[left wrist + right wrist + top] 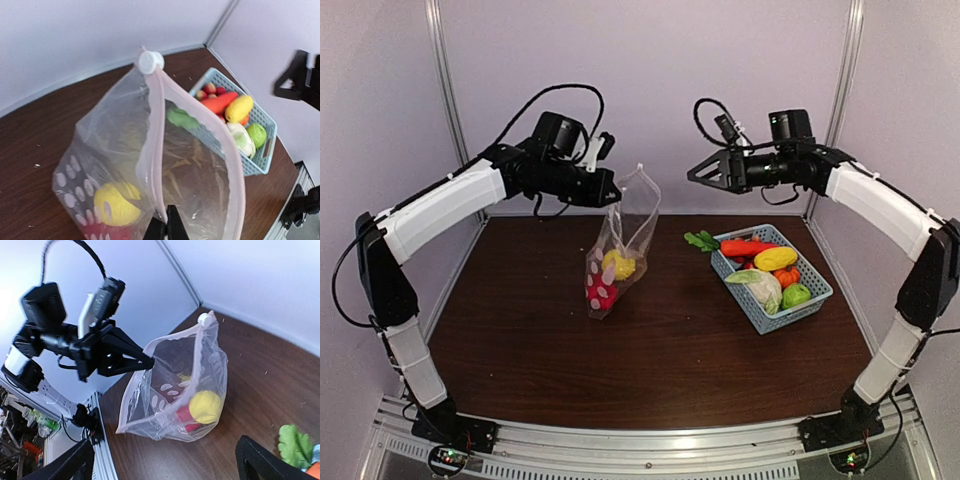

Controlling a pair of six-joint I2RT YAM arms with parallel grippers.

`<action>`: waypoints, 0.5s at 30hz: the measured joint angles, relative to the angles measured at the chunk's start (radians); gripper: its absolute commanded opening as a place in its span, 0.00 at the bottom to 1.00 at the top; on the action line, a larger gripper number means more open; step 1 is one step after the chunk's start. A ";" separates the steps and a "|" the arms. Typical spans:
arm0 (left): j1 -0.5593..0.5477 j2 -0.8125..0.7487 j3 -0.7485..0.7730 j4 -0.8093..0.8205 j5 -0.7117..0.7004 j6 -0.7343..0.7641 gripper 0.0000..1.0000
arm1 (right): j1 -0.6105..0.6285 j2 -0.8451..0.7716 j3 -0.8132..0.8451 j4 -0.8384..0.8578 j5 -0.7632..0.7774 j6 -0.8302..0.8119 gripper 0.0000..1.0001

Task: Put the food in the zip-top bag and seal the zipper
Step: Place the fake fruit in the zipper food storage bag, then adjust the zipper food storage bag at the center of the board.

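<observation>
Over the dark brown tabletop (520,330), our left gripper (613,196) pinches the mouth edge of the clear polka-dotted zip-top bag (620,250). The bag hangs below its fingers and holds a yellow toy fruit (618,265). Our right gripper (698,175) hovers spread wide and empty, with the light-blue mesh basket (790,315) of toy vegetables (765,262) below its fingers.

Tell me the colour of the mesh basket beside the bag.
Light blue. The basket shows best in the top external view.

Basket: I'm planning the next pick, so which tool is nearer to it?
Right. The right tool hangs open, raised off the far-left corner of the basket. The left tool is farther left, shut on the rim of the bag.
</observation>
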 measured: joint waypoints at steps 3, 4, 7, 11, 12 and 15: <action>0.105 -0.025 0.035 -0.008 -0.008 0.019 0.00 | -0.099 -0.109 -0.007 0.071 -0.043 0.041 1.00; 0.136 -0.041 0.032 -0.006 -0.017 0.038 0.00 | -0.129 -0.142 -0.018 0.101 -0.053 0.054 1.00; 0.182 -0.047 0.089 -0.071 -0.058 0.107 0.00 | -0.163 -0.209 -0.073 0.160 -0.068 0.065 1.00; 0.164 0.014 0.245 -0.122 -0.041 0.187 0.00 | -0.159 -0.210 -0.126 0.130 -0.058 0.016 1.00; 0.153 0.013 0.243 -0.132 -0.041 0.199 0.00 | -0.159 -0.204 -0.130 0.109 -0.046 -0.008 0.99; 0.131 0.032 0.243 -0.167 -0.005 0.216 0.00 | -0.161 -0.195 -0.142 0.020 0.029 -0.116 1.00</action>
